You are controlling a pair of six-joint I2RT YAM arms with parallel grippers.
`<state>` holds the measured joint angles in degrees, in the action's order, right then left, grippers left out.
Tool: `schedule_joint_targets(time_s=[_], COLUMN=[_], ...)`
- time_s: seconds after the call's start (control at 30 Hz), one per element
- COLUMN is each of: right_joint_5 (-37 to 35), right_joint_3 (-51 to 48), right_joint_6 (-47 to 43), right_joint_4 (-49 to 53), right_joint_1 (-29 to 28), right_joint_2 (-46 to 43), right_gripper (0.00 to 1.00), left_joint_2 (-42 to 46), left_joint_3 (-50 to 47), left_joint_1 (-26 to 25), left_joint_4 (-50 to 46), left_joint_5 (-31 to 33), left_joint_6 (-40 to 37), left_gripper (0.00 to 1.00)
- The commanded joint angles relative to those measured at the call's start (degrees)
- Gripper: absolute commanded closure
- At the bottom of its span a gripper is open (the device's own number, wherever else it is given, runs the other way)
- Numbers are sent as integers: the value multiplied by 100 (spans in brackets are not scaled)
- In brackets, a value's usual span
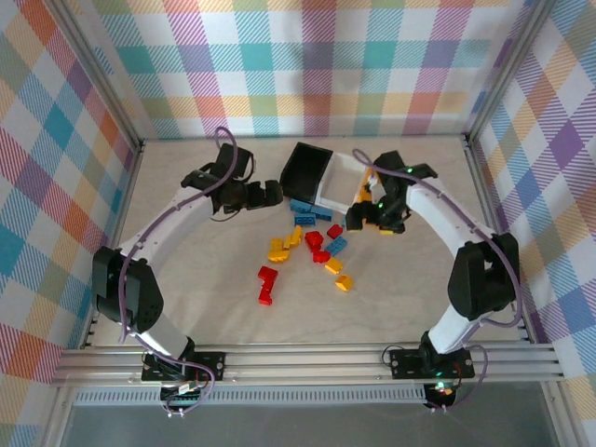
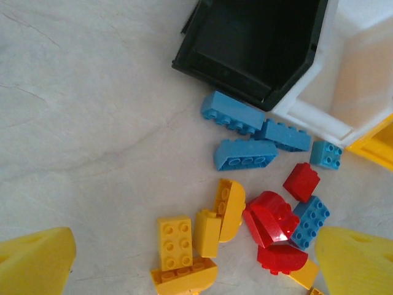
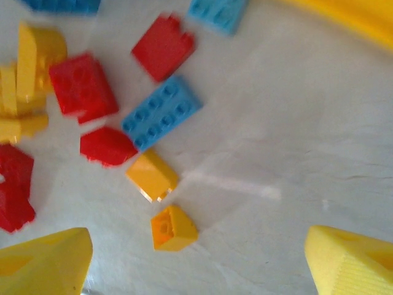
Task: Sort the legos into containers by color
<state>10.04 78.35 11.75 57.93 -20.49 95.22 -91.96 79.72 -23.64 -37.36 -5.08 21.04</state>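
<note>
Red, blue and yellow legos lie loose on the table in front of the containers. The black bin (image 1: 307, 166) (image 2: 258, 43) and the white bin (image 1: 340, 182) (image 2: 362, 80) stand side by side; the yellow-orange bin (image 2: 376, 146) (image 3: 356, 18) shows just an edge. My left gripper (image 1: 268, 194) (image 2: 196, 270) is open and empty above a cluster of yellow bricks (image 2: 196, 239), with red bricks (image 2: 273, 224) and blue bricks (image 2: 245, 135) close by. My right gripper (image 1: 358, 217) (image 3: 196, 264) is open over a small yellow brick (image 3: 174, 227); another yellow brick (image 3: 152, 175) and a blue brick (image 3: 161, 112) lie just beyond.
A red brick pair (image 1: 267, 284) lies apart at the near left of the pile, and two yellow bricks (image 1: 339, 274) at its near right. Plaid walls enclose the table on three sides. A metal rail (image 1: 298, 358) runs along the near edge.
</note>
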Motion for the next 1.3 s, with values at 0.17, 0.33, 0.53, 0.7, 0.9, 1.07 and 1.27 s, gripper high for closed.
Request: schedule_joint_targets(time_s=[0.17, 0.33, 0.53, 0.7, 0.9, 1.07, 1.27], right_joint_5=[729, 434, -258, -876, -1259, -1430, -1490], right_joint_3=[-1065, -1550, -1639, -1697, -1800, -1808, -1653], right_joint_6=[-622, -548, -374, -346, -436, -484, -612], right_joint_4=[-236, -353, -541, -791, -994, -1193, -1324], right_joint_1=[-815, -1241, -1724, -1957, -2073, -2134, -2279], right_joint_2=[-140, -232, -80, -41, 73, 199, 514], right_gripper=[22, 26, 31, 32, 33, 36, 40], left_joint_2=[214, 114, 94, 273, 544, 669, 677], left_joint_3=[-448, -331, -276, -607, -886, -996, -1032], left_joint_1=[-124, -115, -115, -106, -69, 38, 164], left_joint_4=[169, -122, -300, -150, -175, -176, -179], left_joint_5=[213, 389, 280, 192, 232, 253, 251], left_joint_6=[421, 14, -162, 36, 85, 157, 225], left_gripper=[0, 0, 0, 0, 0, 0, 0])
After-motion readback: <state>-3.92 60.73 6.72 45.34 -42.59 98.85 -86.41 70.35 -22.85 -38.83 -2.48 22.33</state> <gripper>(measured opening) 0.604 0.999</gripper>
